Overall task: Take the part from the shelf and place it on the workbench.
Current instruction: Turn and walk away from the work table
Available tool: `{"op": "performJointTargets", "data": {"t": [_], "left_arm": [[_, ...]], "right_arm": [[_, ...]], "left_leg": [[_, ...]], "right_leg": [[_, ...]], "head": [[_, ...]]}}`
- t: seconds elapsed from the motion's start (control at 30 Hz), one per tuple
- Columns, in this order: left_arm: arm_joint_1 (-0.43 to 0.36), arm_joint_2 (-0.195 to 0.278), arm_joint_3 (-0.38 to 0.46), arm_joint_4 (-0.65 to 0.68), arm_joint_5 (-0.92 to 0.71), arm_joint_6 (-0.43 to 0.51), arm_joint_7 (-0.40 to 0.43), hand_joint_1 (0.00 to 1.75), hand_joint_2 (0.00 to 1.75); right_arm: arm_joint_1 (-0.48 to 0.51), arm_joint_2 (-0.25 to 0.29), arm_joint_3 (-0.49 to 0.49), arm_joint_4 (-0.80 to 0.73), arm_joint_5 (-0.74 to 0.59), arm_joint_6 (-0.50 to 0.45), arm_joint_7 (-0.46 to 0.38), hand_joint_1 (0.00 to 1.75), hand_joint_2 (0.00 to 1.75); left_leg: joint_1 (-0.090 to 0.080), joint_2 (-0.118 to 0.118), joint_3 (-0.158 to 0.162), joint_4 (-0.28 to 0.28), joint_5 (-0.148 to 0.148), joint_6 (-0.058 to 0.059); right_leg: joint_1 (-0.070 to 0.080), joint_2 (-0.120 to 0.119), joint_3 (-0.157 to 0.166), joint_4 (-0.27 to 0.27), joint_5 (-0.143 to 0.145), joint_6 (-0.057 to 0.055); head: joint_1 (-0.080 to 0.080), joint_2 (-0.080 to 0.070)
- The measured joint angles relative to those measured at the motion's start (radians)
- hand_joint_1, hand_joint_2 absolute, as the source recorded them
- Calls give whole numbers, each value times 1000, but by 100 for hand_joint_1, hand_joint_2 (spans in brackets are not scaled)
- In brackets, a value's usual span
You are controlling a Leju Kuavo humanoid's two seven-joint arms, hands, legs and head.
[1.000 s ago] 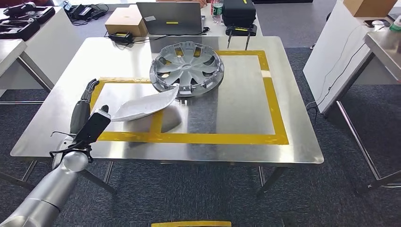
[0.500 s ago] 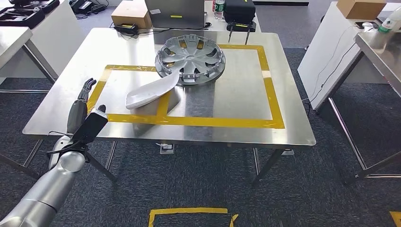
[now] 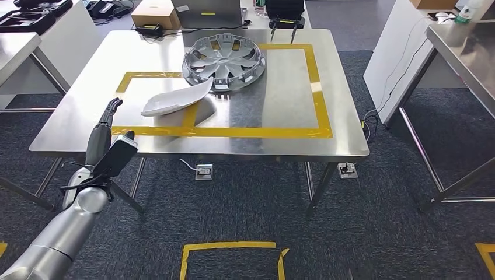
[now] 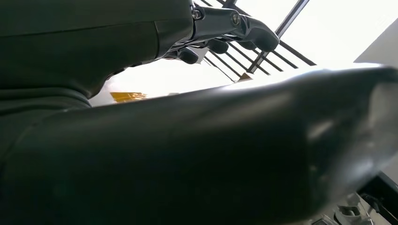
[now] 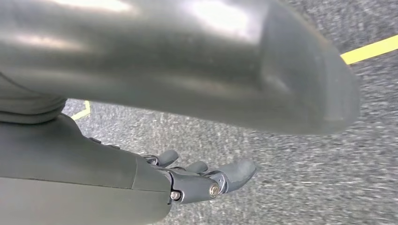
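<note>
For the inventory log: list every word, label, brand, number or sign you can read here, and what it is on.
No text can be read.
Box: white label, too small.
Laptop: yellow sticker, no legible writing.
Black case: yellow strip, blurred.
Hubcap: no readable mark.
White part: plain.
Yellow tape: plain.
</note>
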Motion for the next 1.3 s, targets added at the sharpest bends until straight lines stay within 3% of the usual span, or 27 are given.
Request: {"op": "performJointTargets", "data": {"t": [0.07, 0.1, 0.17, 0.23, 0.27, 0.3, 0.37, 0.4, 0.43, 0.47, 0.53, 0.6, 0.63, 0.67, 0.73, 0.77, 0.83, 0.9, 0.93, 0.97, 1.03, 1.1, 1.13, 1.17, 1.23, 1.27, 1.3], "left_arm": [[-3, -1, -1, -1, 0, 2, 1, 0, 0], [-4, -1, -2, -2, 0, 3, 2, 0, 0], [-6, -2, -3, -3, -1, 4, 2, 0, 0], [-7, -4, -4, -1, -1, 5, 2, 0, 0], [-8, -5, -4, -1, -1, 5, 2, 0, 0], [-8, -7, -4, 0, -1, 5, 3, 0, 0], [-7, -8, -4, 1, -1, 5, 3, 0, 0], [-6, -8, -4, 2, -1, 5, 3, 0, 0], [-4, -8, -4, 4, -1, 5, 3, 0, 0], [-3, -8, -4, 5, -1, 5, 3, 0, 0], [-2, -8, -4, 7, -1, 5, 3, 0, 0], [-3, -7, -4, 7, -1, 5, 3, 0, 0], [-4, -6, -4, 7, -1, 5, 4, 0, 0], [-5, -6, -4, 8, -2, 6, 6, 0, 0], [-7, -5, -5, 14, -8, 7, 14, 0, 0], [-8, -4, -5, 18, -11, 10, 21, 0, 0], [-10, 0, -5, 36, -14, 18, 34, 0, 0], [-4, 8, -2, 65, -6, 25, 42, 0, 0], [5, 15, 3, 80, 3, 29, 41, 0, 0], [18, 22, 9, 94, 13, 32, 38, 0, 0], [43, 35, 22, 116, 29, 41, 26, 0, 0], [57, 40, 31, 129, 35, 48, 16, 0, 0], [60, 42, 35, 135, 35, 49, 13, 0, 0], [64, 43, 39, 141, 36, 50, 14, 0, 0], [70, 45, 49, 157, 38, 46, 40, 0, 0], [72, 45, 54, 165, 42, 41, 60, 0, 0], [77, 44, 61, 175, 49, 34, 79, 0, 0]], "right_arm": [[0, 0, 0, 0, 0, 0, 0, 0, 0], [-1, 0, 0, 0, 0, 0, -1, 0, 0], [-1, 0, 0, 0, 0, 0, -1, 0, 0], [1, 0, 0, 0, 0, 0, -1, 0, 0], [2, 0, 0, 0, 0, 1, 0, 0, 0], [3, 0, 0, 0, 0, 1, 0, 0, 0], [3, 0, 0, 0, 0, 1, 0, 0, 0], [2, 0, 0, 0, 0, 1, 0, 0, 0], [2, -1, 0, 0, 0, 1, -1, 0, 0], [1, -1, 0, 0, 0, 1, -1, 0, 0], [0, -1, 0, 0, 0, 1, -1, 0, 0], [-3, -3, 0, 0, 0, 1, 0, 0, 0], [-4, -3, 0, 0, 0, 1, 0, 0, 0], [-5, -4, 0, 0, 0, 1, 2, 0, 0], [-5, -3, 0, 0, 0, 1, 6, 0, 0], [-7, -3, 0, 0, 0, 0, 7, 0, 0], [-9, -3, 0, 0, 0, 0, 9, 0, 0], [-9, -3, 0, 0, 0, 0, 12, 0, 0], [-9, -3, 0, 0, 0, 0, 12, 0, 0], [-8, -2, 0, 0, 0, -1, 12, 0, 0], [-7, -1, 0, 0, -2, -1, 12, 0, 0], [-7, -1, 0, 0, -2, -2, 12, 0, 0], [-8, -1, 0, -1, -2, -3, 12, 0, 0], [-9, -1, 0, -1, -3, -4, 12, 0, 0], [-9, 0, 0, -1, -5, -6, 12, 0, 0], [-8, 0, 0, -1, -7, -9, 13, 0, 0], [-7, 1, 0, -1, -11, -13, 14, 0, 0]], "left_leg": [[-2, -4, 108, -141, 8, 11], [-5, -6, 144, -196, 1, 17], [-12, -8, 164, -239, -6, 31], [-11, -5, 148, -247, 17, 52], [-9, -2, 138, -252, 32, 61], [-7, 0, 125, -256, 49, 68], [-10, 1, 93, -256, 77, 75], [-11, 1, 75, -255, 90, 76], [-13, 2, 59, -253, 102, 76], [-13, 2, 42, -251, 113, 74], [-13, 3, 14, -244, 133, 70], [-15, 4, -5, -236, 149, 61], [-16, 4, -9, -235, 158, 56], [-16, 5, -10, -238, 167, 50], [-14, 3, -14, -240, 175, 37], [-13, 1, -21, -228, 156, 31], [-7, -3, -47, -149, 70, 17], [-1, -3, -73, -26, -11, 7], [2, -3, -73, 18, -20, 3], [3, -3, -59, 33, -8, 1], [6, -3, 18, -38, 37, 1], [3, -6, 119, -173, 30, 8], [1, -8, 148, -221, 18, 14], [-3, -10, 158, -245, 9, 22], [-6, -9, 143, -252, 25, 41], [-6, -6, 135, -253, 36, 50], [-6, -4, 125, -255, 49, 59]], "right_leg": [[0, 0, -18, 1, 21, 8], [0, 1, -20, -1, 31, 15], [0, 2, -20, -10, 51, 30], [-3, 3, -27, -16, 56, 43], [-4, 4, -36, -1, 32, 47], [-4, 4, -51, 35, -11, 50], [-3, 3, -84, 159, -114, 54], [-1, 3, -93, 221, -142, 55], [0, 3, -91, 261, -145, 54], [2, 3, -72, 268, -129, 53], [6, 3, 19, 179, -90, 46], [13, 3, 117, 43, -102, 34], [16, 4, 144, 1, -114, 27], [19, 4, 150, -16, -118, 20], [16, 2, 141, -21, -98, 7], [14, 1, 132, -24, -85, 0], [10, -2, 109, -27, -59, -10], [9, -1, 79, -27, -35, -12], [9, 0, 63, -26, -23, -11], [8, 0, 46, -26, -10, -9], [6, 1, 15, -23, 14, -1], [6, 0, -4, -22, 34, 11], [7, -1, -8, -23, 43, 17], [7, -2, -9, -25, 53, 24], [3, -2, -12, -30, 66, 38], [1, -1, -19, -22, 52, 44], [0, -1, -30, 5, 17, 48]], "head": [[1, 0], [2, 0], [-1, 0], [-5, 0], [-5, 0], [-4, 0], [-2, 0], [-1, 0], [-1, 0], [-1, 0], [0, 0], [2, 0], [4, 0], [5, 0], [6, 0], [5, 0], [2, 0], [0, 0], [0, 0], [0, 0], [0, 0], [3, 0], [6, 0], [9, 0], [12, 0], [13, 0], [13, 0]]}}
